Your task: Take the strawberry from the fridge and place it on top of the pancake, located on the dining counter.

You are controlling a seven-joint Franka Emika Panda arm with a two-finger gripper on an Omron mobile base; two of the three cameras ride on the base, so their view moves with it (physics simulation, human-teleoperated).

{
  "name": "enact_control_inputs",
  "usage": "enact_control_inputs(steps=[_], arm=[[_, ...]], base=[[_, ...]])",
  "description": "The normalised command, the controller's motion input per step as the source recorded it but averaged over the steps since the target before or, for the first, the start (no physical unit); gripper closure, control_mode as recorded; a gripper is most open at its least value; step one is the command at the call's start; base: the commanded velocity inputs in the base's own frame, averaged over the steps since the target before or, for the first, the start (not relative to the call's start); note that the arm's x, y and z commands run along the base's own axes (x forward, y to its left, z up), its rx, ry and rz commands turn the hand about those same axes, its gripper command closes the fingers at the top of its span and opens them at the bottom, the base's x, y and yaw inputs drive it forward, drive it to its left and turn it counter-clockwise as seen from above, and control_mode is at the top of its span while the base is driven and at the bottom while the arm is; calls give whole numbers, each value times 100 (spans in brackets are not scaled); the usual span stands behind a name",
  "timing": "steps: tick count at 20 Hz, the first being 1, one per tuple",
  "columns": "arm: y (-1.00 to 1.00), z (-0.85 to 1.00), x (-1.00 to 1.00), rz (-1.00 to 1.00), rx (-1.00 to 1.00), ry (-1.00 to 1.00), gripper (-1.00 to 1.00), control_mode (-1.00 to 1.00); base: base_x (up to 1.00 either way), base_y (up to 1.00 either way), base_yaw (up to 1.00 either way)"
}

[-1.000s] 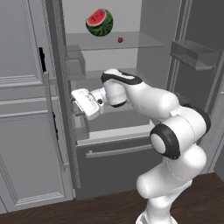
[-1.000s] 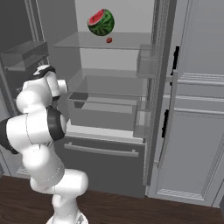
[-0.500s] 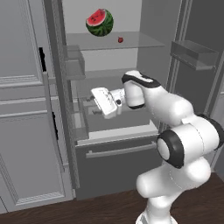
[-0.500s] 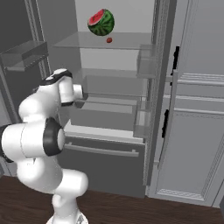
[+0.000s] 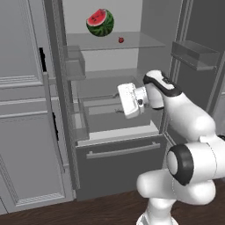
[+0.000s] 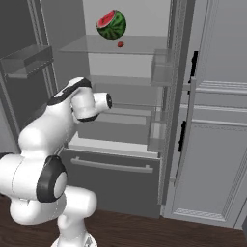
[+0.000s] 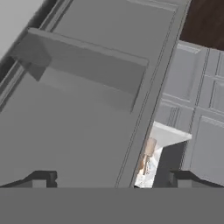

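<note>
The fridge (image 5: 118,162) stands with both doors open. On its upper glass shelf, a tiny red strawberry (image 5: 121,40) (image 6: 120,44) lies just right of a large watermelon piece (image 5: 100,23) (image 6: 112,24). My gripper (image 5: 122,104) hovers in front of the middle shelves, well below the strawberry, and faces the left door. In the hand view, my gripper (image 7: 111,179) is open, with nothing between its fingertips (image 7: 41,178); beyond them lies the left door's inner side with a door bin (image 7: 83,70). The pancake and the dining counter are out of view.
Clear bins hang on the left door (image 5: 74,61) and the right door (image 5: 195,52). Light grey panelled cabinets (image 5: 22,110) (image 6: 217,144) flank the fridge. The closed bottom drawer (image 6: 116,178) sits above a dark wood floor (image 5: 88,211).
The arm has swung right, carrying the hand from near the left door to the middle of the fridge opening. The jaws stayed open.
</note>
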Motion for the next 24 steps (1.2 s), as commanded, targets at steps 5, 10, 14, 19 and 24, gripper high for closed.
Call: enact_control_inputs(steps=[5,10,14,19,24], arm=[[-100,0,0,0,-40,-54,-100,-100],[-69,0,-12,18,-62,-64,-100,-100],[-67,4,-35,42,-72,-63,-100,-100],[-54,17,-60,57,-76,-50,-100,-100],[-14,50,-87,63,-78,-20,-100,-100]], base=[[0,0,0],[0,0,0],[0,0,0],[0,0,0],[0,0,0]])
